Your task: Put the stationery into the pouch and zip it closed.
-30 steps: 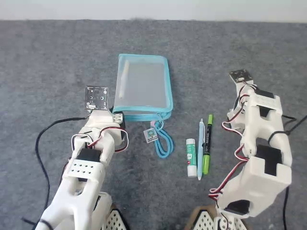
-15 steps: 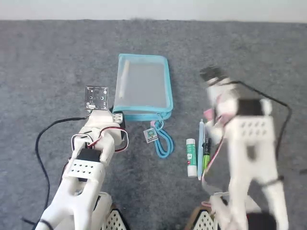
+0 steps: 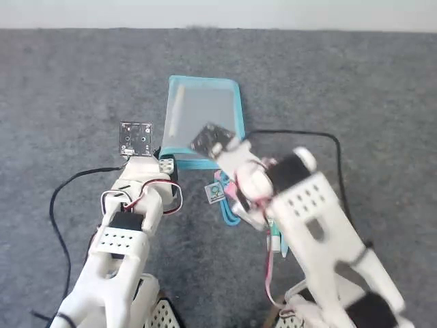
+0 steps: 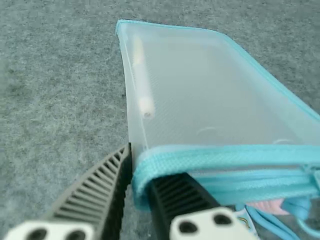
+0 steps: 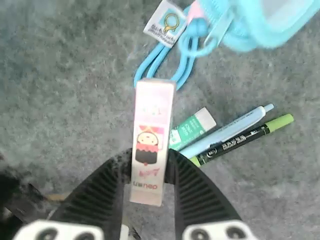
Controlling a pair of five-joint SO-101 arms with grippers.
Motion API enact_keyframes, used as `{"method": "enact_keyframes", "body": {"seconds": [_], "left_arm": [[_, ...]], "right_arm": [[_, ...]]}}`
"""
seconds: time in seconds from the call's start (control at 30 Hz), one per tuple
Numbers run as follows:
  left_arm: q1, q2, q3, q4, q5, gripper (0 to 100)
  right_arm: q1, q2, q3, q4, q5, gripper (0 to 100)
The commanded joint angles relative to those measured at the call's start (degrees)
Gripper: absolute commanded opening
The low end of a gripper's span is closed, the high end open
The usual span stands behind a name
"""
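The right end effector (image 5: 149,162) with its pink eraser (image 5: 151,125) has swung to the pouch (image 3: 205,109).

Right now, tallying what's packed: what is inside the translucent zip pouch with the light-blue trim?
One pale slim stick shows through the pouch wall, along one edge. The left gripper clamps one corner; anything under it is hidden.

blue pen (image 5: 227,128), high view: largely under right arm (image 3: 307,205)
pouch (image 4: 210,95) corner: cut by left wrist edge
pale stick (image 4: 140,75) inside: possibly pencil
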Motion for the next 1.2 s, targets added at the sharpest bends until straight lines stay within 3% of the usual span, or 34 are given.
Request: {"method": "enact_keyframes", "body": {"seconds": [0.0,0.5,0.9,1.17], "left_arm": [[1.67,-0.44,-1.98,-1.67,0.26,1],[5.19,-0.62,-1.80,-1.58,0.00,1],[13.98,-0.70,-0.48,-1.58,-3.78,1],[13.54,-0.70,-0.48,-1.58,-3.60,1]], "right_arm": [[-0.48,8.31,-11.78,-0.57,-3.60,0.6],[-1.45,37.41,-42.73,8.48,-10.64,0.6],[4.79,45.76,-59.78,7.87,-15.12,0.6],[4.88,46.20,-61.01,8.84,-15.12,20.7]]}}
